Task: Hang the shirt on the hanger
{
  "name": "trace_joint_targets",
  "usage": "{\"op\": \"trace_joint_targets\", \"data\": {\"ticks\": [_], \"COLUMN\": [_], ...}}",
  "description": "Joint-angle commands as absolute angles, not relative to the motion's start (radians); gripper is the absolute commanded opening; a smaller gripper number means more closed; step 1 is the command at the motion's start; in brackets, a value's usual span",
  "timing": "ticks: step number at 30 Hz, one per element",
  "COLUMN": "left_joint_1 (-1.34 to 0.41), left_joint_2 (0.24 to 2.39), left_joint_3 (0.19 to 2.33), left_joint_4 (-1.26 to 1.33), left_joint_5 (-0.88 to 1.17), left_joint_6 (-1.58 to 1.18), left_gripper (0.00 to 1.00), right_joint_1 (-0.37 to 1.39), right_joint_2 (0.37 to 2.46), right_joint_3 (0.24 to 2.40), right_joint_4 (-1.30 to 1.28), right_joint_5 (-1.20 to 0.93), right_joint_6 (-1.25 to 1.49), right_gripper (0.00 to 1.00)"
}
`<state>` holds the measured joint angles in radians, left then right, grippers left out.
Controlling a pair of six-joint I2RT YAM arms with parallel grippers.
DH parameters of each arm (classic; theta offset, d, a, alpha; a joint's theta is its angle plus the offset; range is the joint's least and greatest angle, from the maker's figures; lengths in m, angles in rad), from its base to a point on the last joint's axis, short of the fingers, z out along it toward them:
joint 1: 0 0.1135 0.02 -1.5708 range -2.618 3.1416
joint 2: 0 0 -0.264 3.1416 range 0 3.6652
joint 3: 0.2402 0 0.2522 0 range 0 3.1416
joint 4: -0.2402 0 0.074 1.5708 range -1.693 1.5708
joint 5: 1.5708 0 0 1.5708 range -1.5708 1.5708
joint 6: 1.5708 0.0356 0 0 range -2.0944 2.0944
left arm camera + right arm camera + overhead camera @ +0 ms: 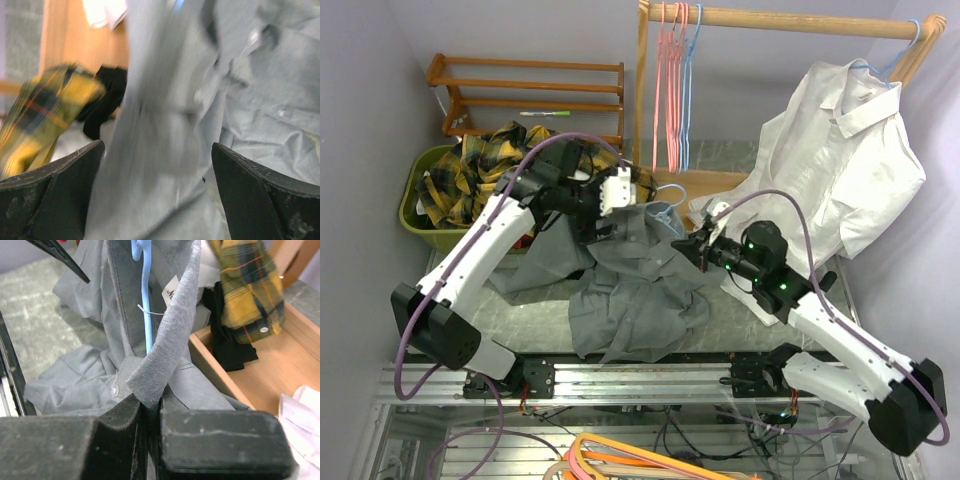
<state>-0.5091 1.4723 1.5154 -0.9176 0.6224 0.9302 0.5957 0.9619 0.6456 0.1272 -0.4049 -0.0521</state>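
So, the shirt (pixel 630 290) is heaped in the middle of the desk (pixel 535 315). Its long axis runs roughly top to bottom in the overhead view: collar end lifted toward the upper centre, body spilling down to the near edge, and one part trailing off to the left. The hanger (pixel 146 305) sits inside the neck opening. In the right wrist view its blue wire runs straight up the frame from behind the collar to the top edge. From overhead its hook pokes out just to the upper right of the collar.

Right claw (pixel 147 412) is pinched closed on the collar's folded edge, at the bottom centre of its own view, with only fabric squeezed between the pads. Left claw (pixel 157 150) is spread wide, fingers (pixel 55 195) sitting at the lower corners of its view. A blurry hanging fold of the grey cloth fills the gap between them and brushes the tips, but nothing is clamped.

Plaid shirt (pixel 470 175) is off in the upper left, apart from all this.
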Motion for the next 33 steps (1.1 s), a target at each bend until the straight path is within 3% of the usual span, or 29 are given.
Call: {"op": "trace_joint_targets", "data": {"ticks": [1, 7, 16, 21, 25, 30, 33], "left_joint_1": [-0.397, -0.243, -0.189, -0.189, -0.19, -0.187, -0.177], "left_joint_2": [1.382, 1.331, 1.374, 1.384, 1.433, 1.413, 1.372], "left_joint_3": [1.5, 1.428, 1.41, 1.523, 1.761, 1.969, 1.983], "left_joint_4": [-0.878, -0.818, -0.791, -0.763, -0.957, -1.117, -1.134], "left_joint_5": [0.498, 0.436, 0.613, 0.51, 0.36, 0.31, 0.289], "left_joint_6": [0.854, 0.839, 0.805, 0.501, 0.311, 0.25, 0.259], "left_gripper": [0.98, 0.98, 0.98, 0.98, 0.98, 0.98, 0.98], "right_joint_1": [0.595, 0.595, 0.595, 0.595, 0.596, 0.58, 0.447], "right_joint_2": [0.834, 0.731, 0.6, 0.602, 0.656, 0.982, 1.094], "right_joint_3": [0.636, 0.668, 0.756, 0.852, 0.931, 1.208, 1.345], "right_joint_4": [0.122, -0.102, -0.377, -0.641, -0.856, -0.869, -0.799], "right_joint_5": [-0.257, -0.243, -0.221, -0.24, 0.065, 0.489, 0.494], "right_joint_6": [0.139, 0.232, 0.376, 0.543, 0.633, 0.513, 0.339], "right_gripper": [0.0, 0.0, 0.0, 0.0, 0.0, 0.0, 0.0]}}
